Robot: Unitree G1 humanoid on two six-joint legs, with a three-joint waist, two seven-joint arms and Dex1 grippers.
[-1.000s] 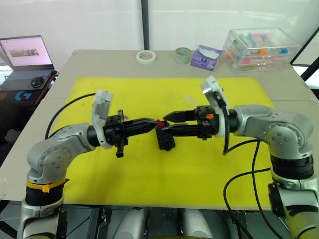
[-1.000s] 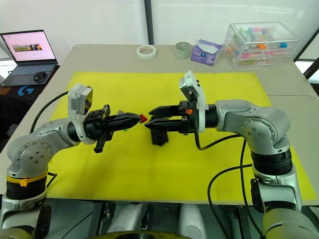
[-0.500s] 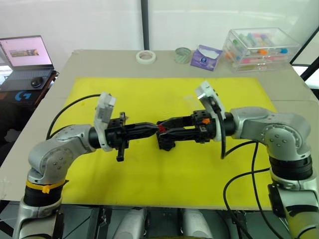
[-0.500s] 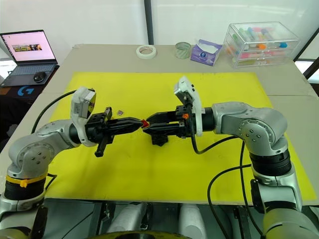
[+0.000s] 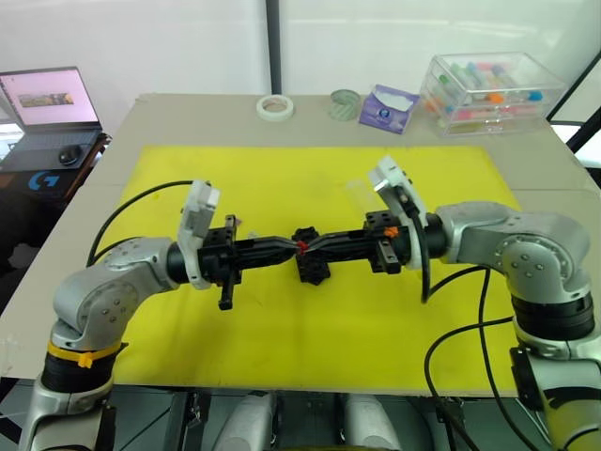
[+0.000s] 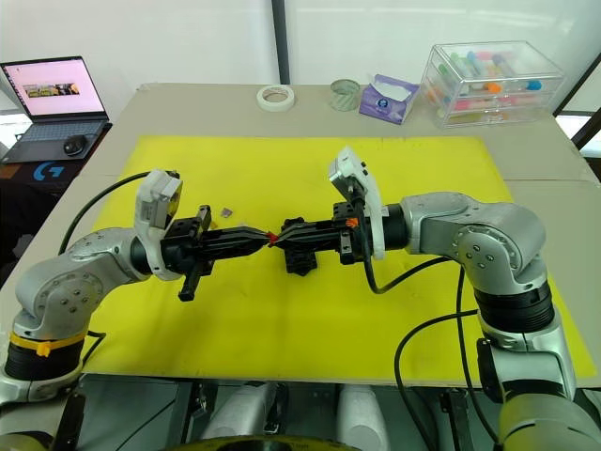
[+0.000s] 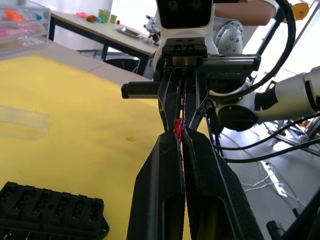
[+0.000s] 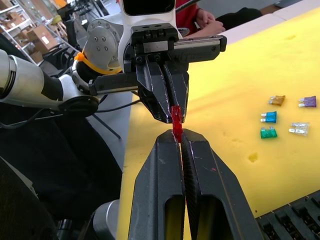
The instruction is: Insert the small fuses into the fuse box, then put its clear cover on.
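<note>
Over the yellow mat (image 5: 282, 319) on the tabletop (image 5: 526, 160), we hold both arms low and nearly level, pointing at each other across the middle. Our left end effector (image 5: 293, 247) and right end effector (image 5: 310, 248) meet tip to tip, each pinched shut on the same red fuse (image 8: 176, 120), which hangs well above the mat, on the near side of the black fuse box (image 5: 311, 266). The box sits on the mat below and beyond the meeting tips, so the fingers partly cover it. In the right wrist view, five more small fuses (image 8: 286, 116) lie loose on the mat: orange, purple, blue, green and a clear one, near each other and apart from the box. The clear cover (image 7: 22, 121) rests flat on the mat beyond the box. Farther back we see a tape roll (image 5: 275, 106), a purple packet (image 5: 387, 107), a large clear box of coloured tubes (image 5: 490, 92), and a laptop (image 5: 42, 108) off the tabletop's left side.
</note>
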